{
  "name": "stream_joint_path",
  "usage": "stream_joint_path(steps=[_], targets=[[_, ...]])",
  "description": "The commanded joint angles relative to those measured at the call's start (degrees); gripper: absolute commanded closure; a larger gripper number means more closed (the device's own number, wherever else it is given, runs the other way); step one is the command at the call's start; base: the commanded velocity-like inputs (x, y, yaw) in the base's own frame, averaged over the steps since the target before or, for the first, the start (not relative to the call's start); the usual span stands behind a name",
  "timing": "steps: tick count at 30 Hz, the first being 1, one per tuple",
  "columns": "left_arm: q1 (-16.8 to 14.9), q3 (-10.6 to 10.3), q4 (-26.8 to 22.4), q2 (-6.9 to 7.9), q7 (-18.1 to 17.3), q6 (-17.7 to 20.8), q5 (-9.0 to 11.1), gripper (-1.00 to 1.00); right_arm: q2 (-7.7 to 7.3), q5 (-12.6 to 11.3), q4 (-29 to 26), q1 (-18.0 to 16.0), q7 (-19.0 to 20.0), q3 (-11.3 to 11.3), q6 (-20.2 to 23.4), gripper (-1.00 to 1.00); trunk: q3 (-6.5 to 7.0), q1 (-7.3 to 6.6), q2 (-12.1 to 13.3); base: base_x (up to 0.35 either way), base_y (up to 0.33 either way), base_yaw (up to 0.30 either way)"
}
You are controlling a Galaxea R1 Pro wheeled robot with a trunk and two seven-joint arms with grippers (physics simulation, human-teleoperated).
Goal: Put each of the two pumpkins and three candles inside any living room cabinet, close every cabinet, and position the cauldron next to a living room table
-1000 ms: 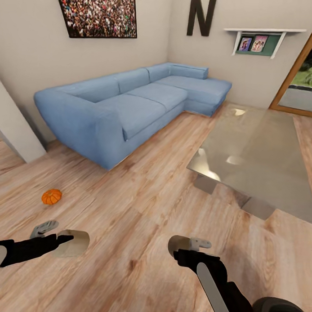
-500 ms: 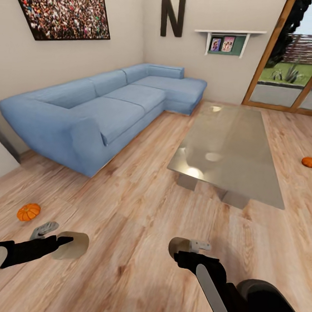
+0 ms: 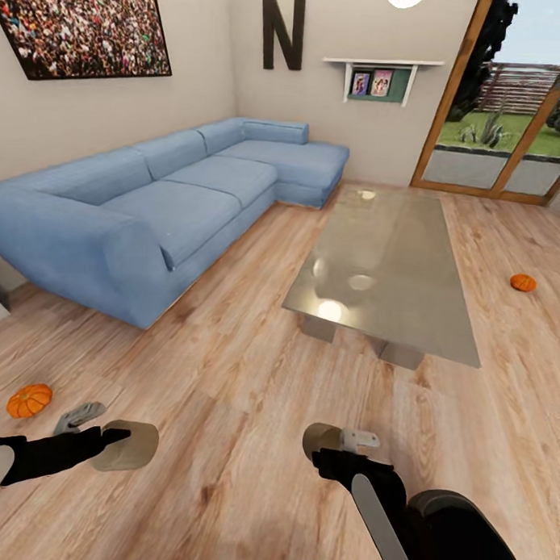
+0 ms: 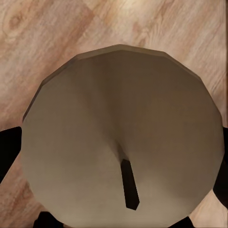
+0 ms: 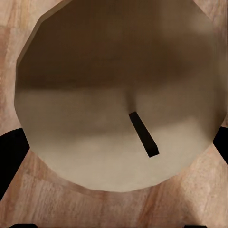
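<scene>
My left gripper (image 3: pixel 103 437) is shut on a beige candle (image 3: pixel 129 446) low over the wood floor. The left wrist view faces that candle's (image 4: pixel 118 142) round end with its dark wick. My right gripper (image 3: pixel 348 444) is shut on a second beige candle (image 3: pixel 321 440), whose wick end (image 5: pixel 118 95) fills much of the right wrist view. One orange pumpkin (image 3: pixel 29 400) lies on the floor just left of my left gripper. Another pumpkin (image 3: pixel 522 282) lies on the floor to the right of the glass-topped table (image 3: pixel 393 268). The cabinet is out of view, and the cauldron is partly in view beside my right arm.
A long blue corner sofa (image 3: pixel 170 203) runs along the left wall. A glass door (image 3: pixel 495 118) with a wooden frame stands at the back right. Open wood floor (image 3: pixel 228 375) lies between the sofa, the table and my arms.
The camera has moved, shifting the whole room leftward in the picture and bringing the second pumpkin and more of the glass door into sight. Both grippers keep their hold on the candles.
</scene>
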Motion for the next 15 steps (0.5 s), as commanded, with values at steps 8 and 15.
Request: stream_joint_path(steps=[8,15], targets=[[0.0,0.1,0.8,-0.01,-0.5,0.2,-1.5,1.00,-0.02,-0.6,0.0,0.0,-0.6,0.1,-0.2,1.00,1.88,-1.77,3.2,0.000,0.000,-0.221],[0.0,0.1,0.9,-0.25,-0.4,0.1,-4.1,1.00,-0.03,-0.6,0.0,0.0,-0.5,0.1,-0.3,1.00,2.66,-2.21,4.0,0.000,0.000,-0.234]])
